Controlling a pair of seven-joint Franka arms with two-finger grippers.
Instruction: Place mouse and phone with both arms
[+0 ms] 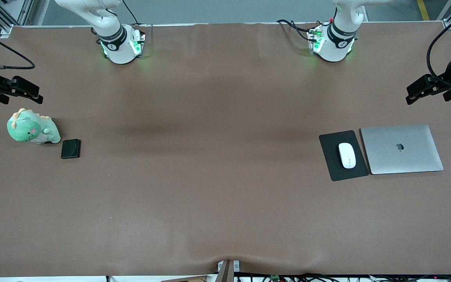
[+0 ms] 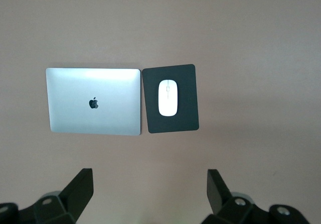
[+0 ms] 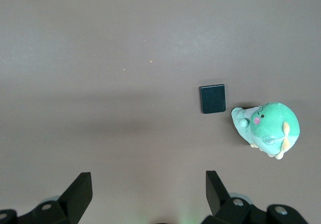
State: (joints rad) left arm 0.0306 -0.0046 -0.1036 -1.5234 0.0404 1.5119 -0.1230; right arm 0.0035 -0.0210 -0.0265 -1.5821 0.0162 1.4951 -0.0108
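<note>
- We see the mouse (image 1: 347, 155) centred on its pad (image 1: 329, 164), at nine o'clock of the laptop (image 1: 401, 149): a ready desk layout.
- Phone (image 1: 71, 149) lies at four o'clock of the plush dinosaur (image 1: 31, 128).
- Left gripper (image 1: 413, 94) and right gripper (image 1: 33, 94) wait high, fingers apart, holding nothing.

A big brown table under soft light

The wide table with its brown cloth cover (image 1: 217, 164) fills almost the whole front view, with faint creases and darker shadow bands across the middle. A grey floor (image 1: 225, 11) shows above its top edge, with a yellow stripe (image 1: 422, 8) at one corner. Silver metal frame bars (image 1: 22, 11) stand at the top corners. Black cables (image 1: 327, 277) run along the bottom edge.
</note>
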